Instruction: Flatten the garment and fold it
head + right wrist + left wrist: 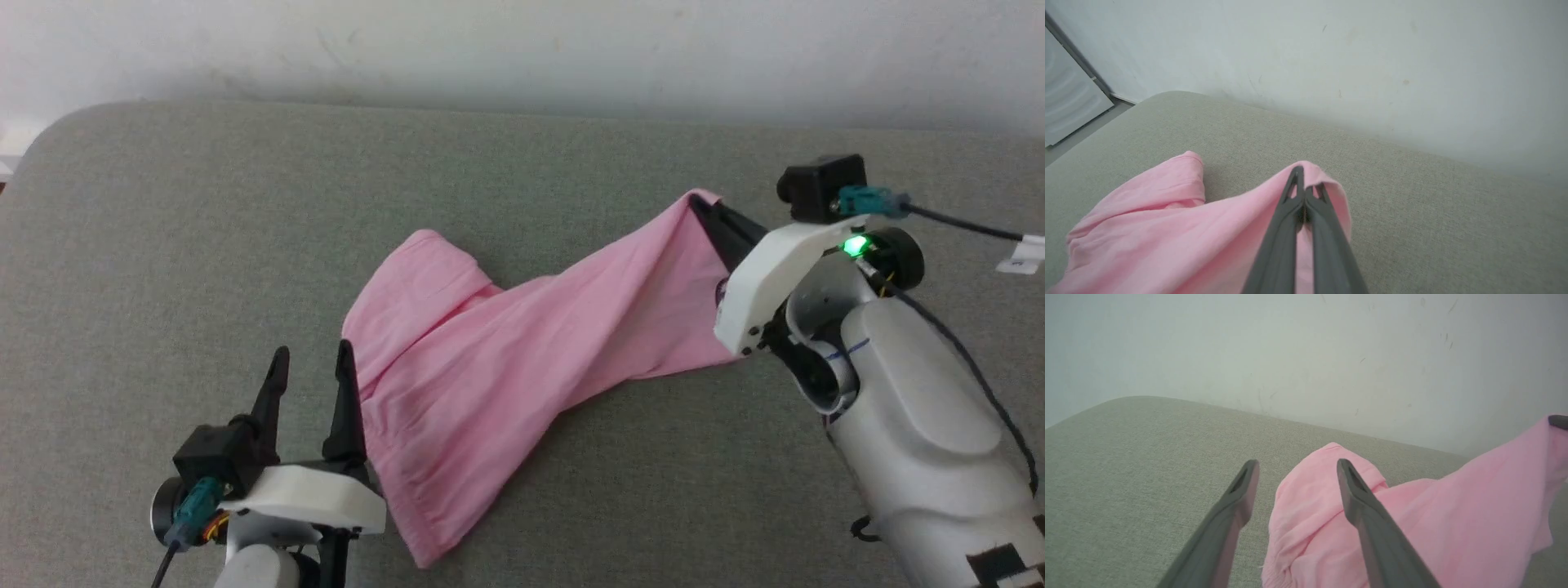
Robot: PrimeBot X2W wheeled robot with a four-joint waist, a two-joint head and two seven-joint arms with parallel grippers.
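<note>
The light-pink garment (pixel 506 335) lies twisted across the grey-green cushion (pixel 204 212), its gathered waistband end near the front. My right gripper (pixel 704 206) is shut on the garment's far right corner and holds that corner lifted off the cushion. In the right wrist view the closed fingers (pixel 1290 228) pinch the pink cloth (pixel 1167 245) draped over them. My left gripper (pixel 313 359) stands open at the garment's left edge, its right finger touching or just beside the cloth. In the left wrist view the garment (pixel 1310 522) sits between and behind the spread fingers (pixel 1359 506).
A pale wall (pixel 522 49) runs along the cushion's far edge. The cushion's rounded left corner (pixel 57 131) drops off to the floor. A door or panel (pixel 1069 102) stands at the left in the right wrist view. A cable (pixel 963 224) trails from my right wrist.
</note>
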